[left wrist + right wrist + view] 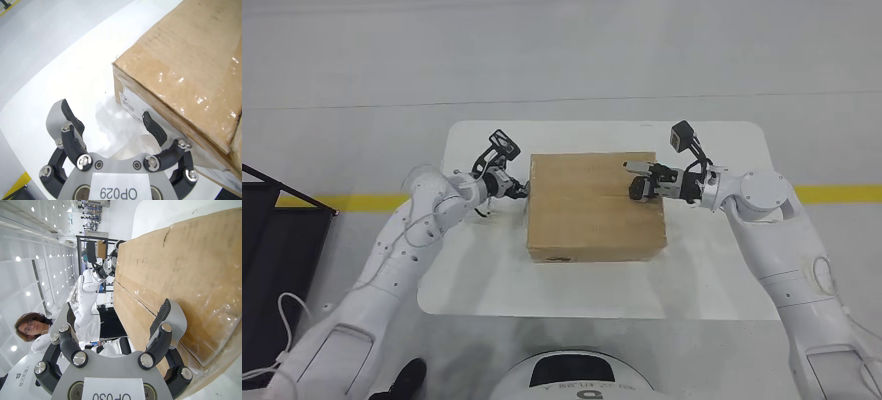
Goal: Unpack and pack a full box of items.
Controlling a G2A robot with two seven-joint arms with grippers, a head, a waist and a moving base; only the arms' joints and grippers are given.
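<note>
A closed brown cardboard box (594, 205) sits in the middle of the white table (702, 280), its top flaps meeting along a centre seam (136, 298) with clear tape over the ends. My left gripper (518, 187) is at the box's left side, open, one finger (155, 128) close against the labelled side wall (132, 106) and nothing between its fingers. My right gripper (635, 180) hovers over the box's top near the right end, open and empty, one finger (162, 317) just above the seam. In the right wrist view the left gripper (113, 262) sits at the far end.
A dark frame (272, 230) stands off the table's left side, beside a yellow floor line (362, 202). Bare table surface lies in front of and to the right of the box.
</note>
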